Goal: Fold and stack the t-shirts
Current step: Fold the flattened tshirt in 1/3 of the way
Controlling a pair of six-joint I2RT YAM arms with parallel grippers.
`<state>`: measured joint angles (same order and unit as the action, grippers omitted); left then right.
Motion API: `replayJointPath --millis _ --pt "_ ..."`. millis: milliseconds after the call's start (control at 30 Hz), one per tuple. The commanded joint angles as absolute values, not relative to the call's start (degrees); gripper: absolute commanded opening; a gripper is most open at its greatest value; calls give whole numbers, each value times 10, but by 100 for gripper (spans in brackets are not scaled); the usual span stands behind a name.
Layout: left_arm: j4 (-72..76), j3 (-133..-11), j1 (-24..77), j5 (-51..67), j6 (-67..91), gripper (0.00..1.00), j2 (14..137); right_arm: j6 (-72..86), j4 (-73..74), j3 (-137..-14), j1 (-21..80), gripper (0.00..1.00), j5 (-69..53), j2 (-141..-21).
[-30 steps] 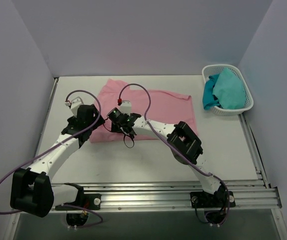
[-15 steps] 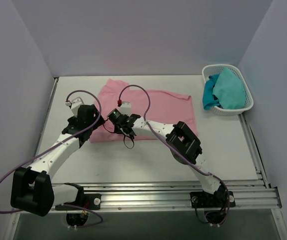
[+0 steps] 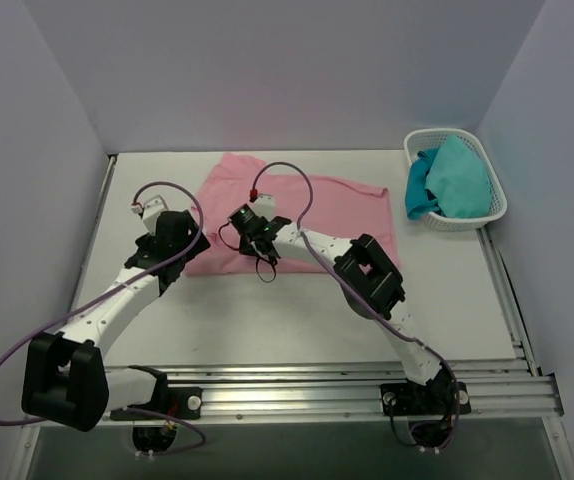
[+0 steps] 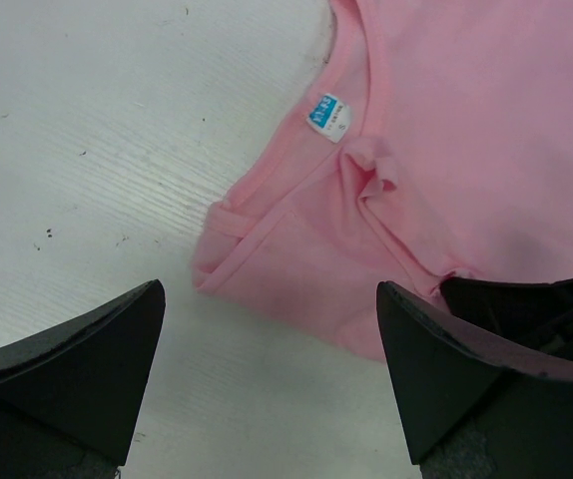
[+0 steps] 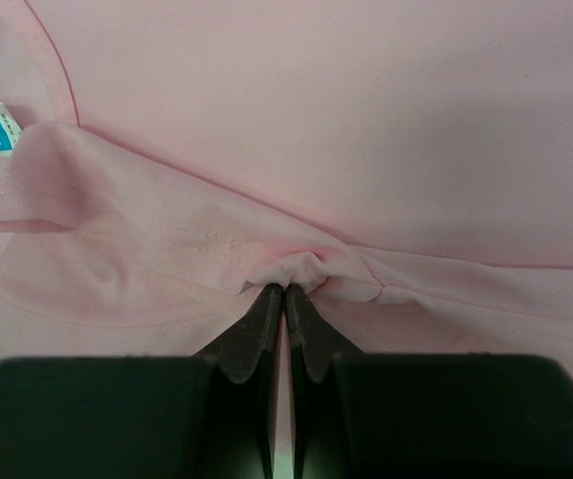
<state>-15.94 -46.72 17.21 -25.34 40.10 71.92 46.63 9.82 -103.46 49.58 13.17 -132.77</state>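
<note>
Right pincer (image 5: 285, 291) nips shut on the t-shirt (image 5: 386, 130) by a fold (image 5: 59, 88); cloth runs off rightward (left pincer (image 4: 270, 297) gapes empty alongside).

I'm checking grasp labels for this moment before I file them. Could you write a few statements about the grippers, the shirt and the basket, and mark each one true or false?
1. The right gripper is shut on a pinched fold of the pink t-shirt. True.
2. The left gripper is clamped on the shirt's collar. False: its jaws stand wide open and hold nothing.
3. The white basket holds teal cloth. True.
4. The neck label is red. False: it is pale blue.
5. The pink t-shirt lies in the basket. False: it lies on the table, apart from the basket.
</note>
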Motion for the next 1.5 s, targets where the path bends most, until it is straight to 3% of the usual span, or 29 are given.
replayJointPath --millis 0,300,533,600,633,667,733,1100,1233,1467 --pt "-132 -466 173 -265 401 96 724 462 97 -1051 450 0 136 -1322" --pt "-123 -467 173 -260 400 96 739 464 95 -1092 399 0 113 -1333" --pt "-122 -467 173 -261 399 96 740 469 98 -1189 353 0 98 -1389" --pt "-122 -468 173 -261 397 96 739 475 84 -1214 331 21 80 -1417" --pt "-127 -468 173 -261 397 95 738 482 75 -1217 324 55 71 -1423" --pt "-127 -469 173 -261 397 95 737 484 60 -1221 313 72 62 -1434" --pt "-127 -468 173 -261 396 95 730 488 58 -1226 305 90 54 -1440" --pt "-120 -466 175 -254 398 95 730 474 54 -1157 309 92 136 -1306" --pt "-98 -481 177 -238 401 95 766 464 56 -1085 321 92 168 -1224" --pt "-55 -509 192 -204 416 93 844 451 44 -847 320 92 231 -1033"
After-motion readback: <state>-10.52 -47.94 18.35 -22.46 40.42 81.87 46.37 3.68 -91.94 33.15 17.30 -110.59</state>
